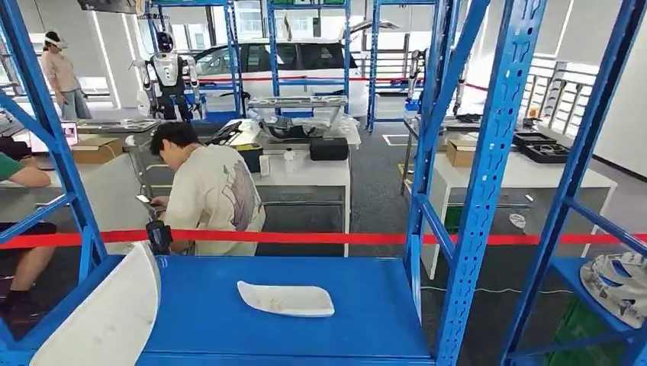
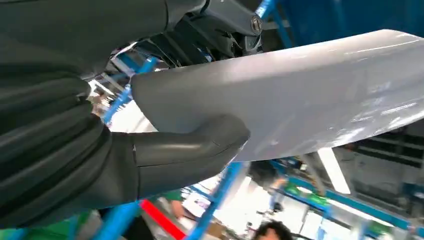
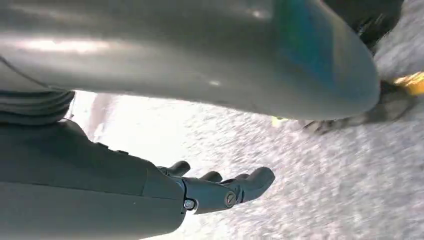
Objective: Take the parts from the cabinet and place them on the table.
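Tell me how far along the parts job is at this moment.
Nothing looks delivered yet. In hand: the left hand grips a large white panel, thumb over its edge, at the shelf's left end. Left: a smaller white part lies on the blue shelf. The right hand holds nothing, fingers loosely extended above the floor.

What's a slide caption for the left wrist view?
Left hand grips a white curved panel amid blue racking.

An industrial workshop or robot test hall: blue steel racking (image 1: 488,175) frames the foreground, with white workbenches (image 1: 305,171) mid-frame. At upper centre a white car (image 1: 290,65) stands, a humanoid robot (image 1: 168,76) at upper left, red barrier tape (image 1: 336,239) across the middle
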Controlling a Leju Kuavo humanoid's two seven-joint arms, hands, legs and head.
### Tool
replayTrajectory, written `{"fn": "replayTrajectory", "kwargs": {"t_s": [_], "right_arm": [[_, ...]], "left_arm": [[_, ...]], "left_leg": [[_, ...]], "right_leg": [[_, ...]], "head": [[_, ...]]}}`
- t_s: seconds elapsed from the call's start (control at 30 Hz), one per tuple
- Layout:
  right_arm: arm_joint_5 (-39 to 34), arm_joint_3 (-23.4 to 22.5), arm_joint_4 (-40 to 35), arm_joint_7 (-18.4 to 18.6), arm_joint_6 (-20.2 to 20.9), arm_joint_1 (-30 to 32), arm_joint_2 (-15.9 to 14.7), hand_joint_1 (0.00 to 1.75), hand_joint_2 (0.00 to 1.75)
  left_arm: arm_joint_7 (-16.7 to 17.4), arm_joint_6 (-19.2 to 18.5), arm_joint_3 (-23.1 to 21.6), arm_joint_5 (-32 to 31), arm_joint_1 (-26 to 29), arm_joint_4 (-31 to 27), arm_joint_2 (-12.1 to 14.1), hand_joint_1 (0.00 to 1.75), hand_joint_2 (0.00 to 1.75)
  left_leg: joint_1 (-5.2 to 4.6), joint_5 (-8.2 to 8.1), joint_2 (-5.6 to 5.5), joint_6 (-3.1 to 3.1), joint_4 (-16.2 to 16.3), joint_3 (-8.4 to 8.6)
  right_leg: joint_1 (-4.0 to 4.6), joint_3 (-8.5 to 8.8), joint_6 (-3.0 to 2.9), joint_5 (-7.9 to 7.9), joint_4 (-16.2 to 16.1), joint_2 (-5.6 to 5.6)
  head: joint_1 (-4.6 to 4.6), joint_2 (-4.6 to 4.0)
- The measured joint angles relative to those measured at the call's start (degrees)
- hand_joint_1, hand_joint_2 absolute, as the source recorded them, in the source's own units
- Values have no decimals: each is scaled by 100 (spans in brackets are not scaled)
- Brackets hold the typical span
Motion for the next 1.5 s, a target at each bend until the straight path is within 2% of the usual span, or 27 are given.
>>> {"fn": "replayTrajectory", "kwargs": {"t_s": [0.03, 0.07, 0.1, 0.23, 0.27, 0.33, 0.4, 0.47, 0.53, 0.6, 0.63, 0.73, 0.77, 0.83, 0.9, 0.97, 1.03, 1.07, 1.1, 1.13, 1.23, 1.27, 1.3, 1.37, 1.4, 1.43, 1.5], "right_arm": [[0, 0, 0, 0, 0, -5, -18, 0, 0], [0, 0, 2, -2, 0, 0, -57, 0, 0], [0, 2, 0, -2, 2, -1, -55, 0, 0], [-2, 0, 0, -6, 0, 9, -64, 0, 0], [0, 2, 2, -13, 2, 3, -64, 0, 0], [30, 4, 0, -2, 2, 7, -44, 0, 0], [65, 13, 0, -31, 2, 3, -22, 0, 0], [90, 24, 0, 18, 2, 2, -16, 0, 0], [144, 46, 0, 127, 2, -10, -16, 0, 0], [236, 120, 2, 133, 2, -43, -16, 0, 0], [256, 138, 0, 127, 2, -46, -13, 0, 0], [206, 159, 0, 83, 2, -44, 19, 0, 0], [203, 160, 2, 74, 2, -54, 39, 0, 0], [245, 164, 0, 79, -20, -58, 41, 0, 0], [317, 219, 0, 105, -20, -63, 81, 0, 0], [328, 256, 0, 103, -13, -69, 131, 0, 0], [328, 256, 0, 98, -13, -80, 164, 0, 0], [328, 258, 0, 96, -13, -91, 168, 0, 0], [326, 260, 2, 94, -13, -90, 166, 0, 0], [326, 260, 2, 88, -13, -88, 170, 0, 0], [318, 260, 2, 96, -15, -92, 201, 0, 0], [411, 271, 0, 136, -15, -90, 207, 0, 0], [479, 308, 0, 184, -7, -94, 227, 0, 0], [531, 407, 0, 170, 2, -105, 262, 0, 0], [491, 409, 0, 92, 2, -104, 266, 0, 0], [431, 402, 2, -21, 2, -108, 273, 0, 0], [352, 393, 2, -162, 2, -117, 273, 0, 0]], "left_arm": [[22, 0, 40, -40, 5, -4, -51, 175, 175], [48, 0, 62, -75, 12, -26, -95, 175, 175], [61, 0, 75, -101, 34, -65, -132, 175, 175], [90, 7, 145, -101, 113, -102, -221, 175, 175], [123, 7, 147, -103, 136, -135, -228, 175, 175], [239, 7, 149, -193, 221, -181, -239, 175, 175], [434, 7, 147, -334, 307, -192, -241, 175, 175], [753, 7, 125, -622, 405, -210, -241, 175, 175], [1199, 7, 31, -1011, 482, -223, -230, 175, 175], [1538, 9, -65, -1206, 615, -327, -175, 175, 175], [1621, 11, -100, -1257, 660, -383, -136, 175, 175], [1831, 13, -177, -1338, 822, -516, -73, 175, 175], [1887, 15, -181, -1342, 861, -529, -60, 175, 175], [1945, 15, -199, -1347, 886, -549, -55, 175, 175], [1989, 15, -212, -1355, 889, -542, -42, 175, 175], [2031, 15, -212, -1371, 890, -540, -38, 175, 175], [2039, 15, -212, -1371, 890, -542, -33, 175, 175], [2039, 15, -212, -1371, 889, -544, -29, 175, 175], [2039, 15, -214, -1371, 879, -549, -29, 175, 175], [2042, 15, -214, -1371, 889, -562, -29, 175, 175], [2092, 15, -207, -1368, 986, -612, -25, 175, 175], [2087, 15, -207, -1366, 1010, -638, -25, 175, 175], [2085, 15, -207, -1364, 1035, -651, -25, 175, 175], [2074, 15, -203, -1362, 1111, -695, -22, 175, 175], [2063, 15, -203, -1364, 1176, -719, -22, 175, 175], [2039, 15, -203, -1364, 1256, -767, -22, 175, 175], [1996, 15, -199, -1371, 1417, -864, -22, 175, 175]], "left_leg": [[27, -23, -2, -21, -486, 382], [20, -267, -10, -29, -1049, 826], [-29, -474, -32, 47, -1478, 1043], [-66, -316, 13, 334, -1446, 826], [-76, -258, 25, 382, -1439, 756], [-99, -130, 43, 449, -1437, 599], [-141, -1, 57, 464, -1420, 426], [-168, 119, 64, 463, -1362, 235], [-170, 223, 49, 449, -1273, 38], [-185, 294, 54, 398, -1195, -80], [-180, 347, 69, 361, -1198, -97], [-169, 469, 64, 263, -1220, -133], [-151, 301, 29, 235, -1124, -181], [-130, -433, 7, 166, -513, -357], [-108, -797, 7, 116, 193, -451], [-69, -456, 8, 77, 378, -323], [-31, -61, 8, 47, -156, 151], [-3, -127, 3, 28, -711, 559], [-23, -404, -11, 17, -1266, 943], [-64, -517, -30, 142, -1435, 967], [-110, -396, 8, 330, -1413, 862], [-93, -323, 47, 398, -1419, 808], [-93, -261, 43, 443, -1419, 736], [-107, -121, 47, 487, -1413, 557], [-121, -58, 50, 487, -1405, 464], [-131, 8, 51, 479, -1386, 365], [-142, 127, 65, 469, -1328, 184]], "right_leg": [[-9, -89, 41, 49, 60, 0], [0, -156, 76, 73, 111, 4], [-3, -192, 120, 113, 161, 6], [-84, -273, 266, 261, 163, 9], [-89, -333, 291, 10, 304, 20], [-87, -526, 321, -744, 1043, 30], [-84, -631, 319, -1061, 1794, 31], [-67, -401, 270, -720, 1827, 35], [-13, 238, 193, -399, 1047, 36], [60, 911, 104, -707, 30, 43], [64, 930, 101, -741, -45, 44], [51, 807, 6, -576, -103, 41], [34, 757, -26, -509, -111, 1], [30, 602, -82, -391, -107, -15], [31, 426, -76, -258, -94, -31], [23, 196, -46, -110, -53, -48], [0, -41, 3, 17, 35, -48], [-3, -134, 46, 71, 109, -40], [13, -213, 81, 97, 167, -33], [10, -228, 112, 145, 196, -26], [-37, -233, 223, 308, 162, -17], [-76, -279, 252, 164, 239, 2], [-69, -344, 268, -179, 441, 8], [-76, -520, 295, -916, 1244, 16], [-73, -573, 296, -1093, 1622, 17], [-73, -576, 294, -1090, 1883, 19], [-62, -284, 246, -679, 1773, 25]], "head": [[-2, 0], [-6, 2], [-2, 0], [-6, 0], [0, 0], [9, 0], [13, 0], [15, 0], [13, 0], [15, 0], [11, 0], [7, 0], [11, 0], [-6, 0], [-6, 0], [-6, 0], [-4, 0], [-2, 0], [-9, 0], [0, 0], [9, 0], [9, 0], [18, 0], [18, 0], [24, 0], [20, 0], [20, 0]]}}
